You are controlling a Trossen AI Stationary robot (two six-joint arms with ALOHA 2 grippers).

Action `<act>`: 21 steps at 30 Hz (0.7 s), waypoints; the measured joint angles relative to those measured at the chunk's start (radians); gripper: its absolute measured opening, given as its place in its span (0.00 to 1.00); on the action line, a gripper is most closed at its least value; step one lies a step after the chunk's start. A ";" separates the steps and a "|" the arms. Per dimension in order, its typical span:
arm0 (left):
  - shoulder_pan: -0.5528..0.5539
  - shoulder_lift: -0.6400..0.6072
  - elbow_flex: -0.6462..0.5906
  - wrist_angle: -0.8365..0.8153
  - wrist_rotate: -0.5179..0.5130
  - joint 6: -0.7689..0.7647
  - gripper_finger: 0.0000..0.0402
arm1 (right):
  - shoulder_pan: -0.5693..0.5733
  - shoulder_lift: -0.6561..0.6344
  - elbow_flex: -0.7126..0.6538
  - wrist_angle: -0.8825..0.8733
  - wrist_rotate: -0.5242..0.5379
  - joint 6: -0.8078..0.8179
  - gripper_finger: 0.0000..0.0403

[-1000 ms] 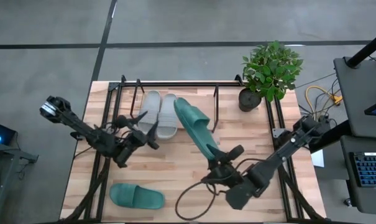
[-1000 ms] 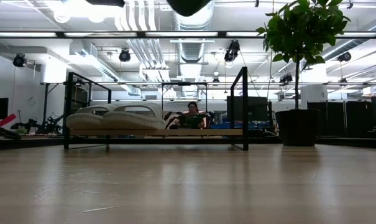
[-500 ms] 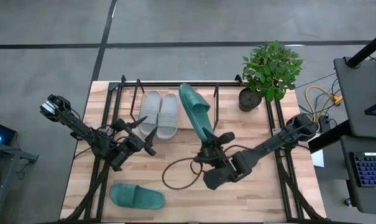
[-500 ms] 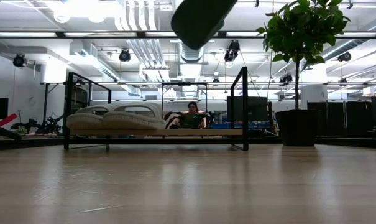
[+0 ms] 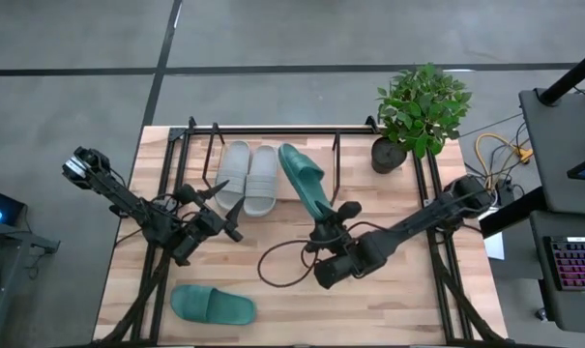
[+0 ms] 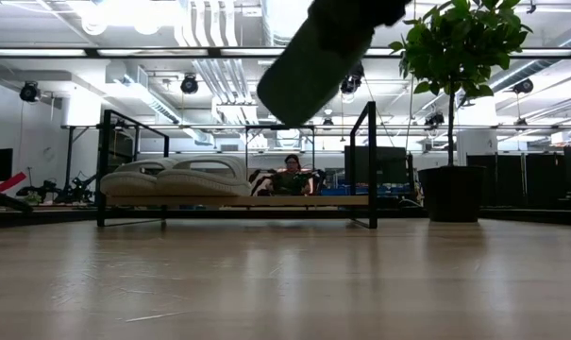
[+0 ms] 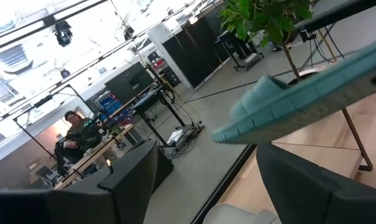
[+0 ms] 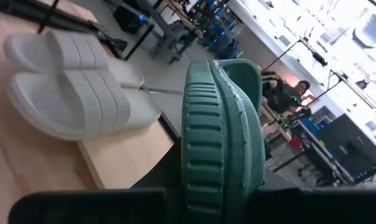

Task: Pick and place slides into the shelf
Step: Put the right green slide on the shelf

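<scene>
Right gripper [image 5: 323, 230] clamped on teal slide [image 5: 305, 184], toe over shelf [image 5: 273, 132]. Left gripper [image 5: 218, 198] open, idle. Risk: toe catching rail, slide twisting from grip.

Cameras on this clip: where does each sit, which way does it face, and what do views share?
High view: overhead, straight down; both arms, right pincer gripping the teal slide over the shelf.
Low view: tabletop level, facing the shelf; right gripper visible at top.
Left wrist view: on the waiting left arm, past its fingers.
Right wrist view: along the held slide toward the grey slides.
All four share the teal slide.
</scene>
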 joint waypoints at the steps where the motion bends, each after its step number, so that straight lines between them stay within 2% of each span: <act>1: 0.000 0.000 0.000 0.000 0.000 0.000 0.64 | -0.006 0.000 -0.015 0.006 -0.009 0.007 0.11; 5: 0.000 0.000 0.000 0.000 0.000 0.000 0.64 | -0.037 0.001 -0.056 0.008 -0.047 0.033 0.11; 10: 0.000 0.000 0.000 0.000 -0.001 0.000 0.64 | -0.066 0.001 -0.089 0.008 -0.047 0.024 0.11; 21: 0.000 0.000 0.000 0.000 -0.002 -0.001 0.64 | -0.113 0.001 -0.098 0.009 -0.099 -0.117 0.11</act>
